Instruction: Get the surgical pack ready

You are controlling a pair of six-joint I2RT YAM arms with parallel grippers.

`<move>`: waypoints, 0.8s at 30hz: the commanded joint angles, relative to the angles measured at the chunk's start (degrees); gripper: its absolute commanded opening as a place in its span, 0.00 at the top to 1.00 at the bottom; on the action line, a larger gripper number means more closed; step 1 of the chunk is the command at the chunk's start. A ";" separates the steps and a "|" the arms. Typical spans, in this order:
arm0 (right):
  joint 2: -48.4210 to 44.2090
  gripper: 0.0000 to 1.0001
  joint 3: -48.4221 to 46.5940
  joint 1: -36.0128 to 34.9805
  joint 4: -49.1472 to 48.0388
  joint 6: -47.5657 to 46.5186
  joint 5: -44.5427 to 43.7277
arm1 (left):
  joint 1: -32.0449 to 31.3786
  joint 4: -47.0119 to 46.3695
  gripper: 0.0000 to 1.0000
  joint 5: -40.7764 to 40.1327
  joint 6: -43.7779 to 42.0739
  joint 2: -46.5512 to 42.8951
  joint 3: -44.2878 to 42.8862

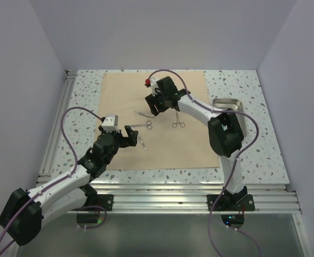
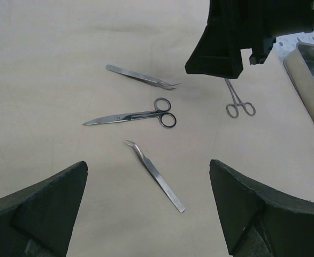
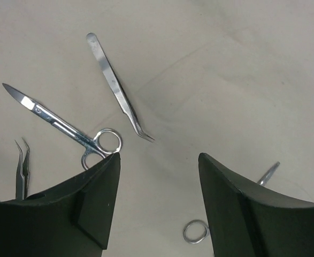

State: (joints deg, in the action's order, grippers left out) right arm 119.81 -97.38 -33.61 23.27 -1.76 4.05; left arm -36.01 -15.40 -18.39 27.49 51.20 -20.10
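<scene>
Checked all three views: no legible text, label, brand, number or sign found on anything.

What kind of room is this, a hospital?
Probably a robot lab booth, not a hospital: plain walls box in a speckled table, two robot arms are bolted to its edge, and scissors lie on a tan cloth.
</scene>
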 commanded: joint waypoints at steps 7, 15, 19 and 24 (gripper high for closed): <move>11.66 0.35 -15.02 -2.60 7.48 -11.42 5.35 | 0.24 -0.86 0.00 -3.93 0.90 -0.49 -0.47; 17.91 0.43 -22.76 -3.92 11.54 -13.71 4.47 | 0.32 -0.69 0.00 -3.93 0.73 -0.58 -0.56; 19.58 0.51 -23.64 -4.45 12.24 -13.97 3.77 | 0.33 -0.68 0.00 -3.76 0.64 -0.66 -0.56; 18.71 0.85 -22.42 -4.36 10.93 -13.54 3.94 | 0.33 -0.69 0.00 -3.49 0.55 -0.49 -0.64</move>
State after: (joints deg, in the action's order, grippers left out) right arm 139.24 -118.41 -37.63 33.65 -14.92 8.32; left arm -36.01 -15.14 -21.06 27.53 51.13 -20.10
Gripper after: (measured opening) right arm 0.216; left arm 0.997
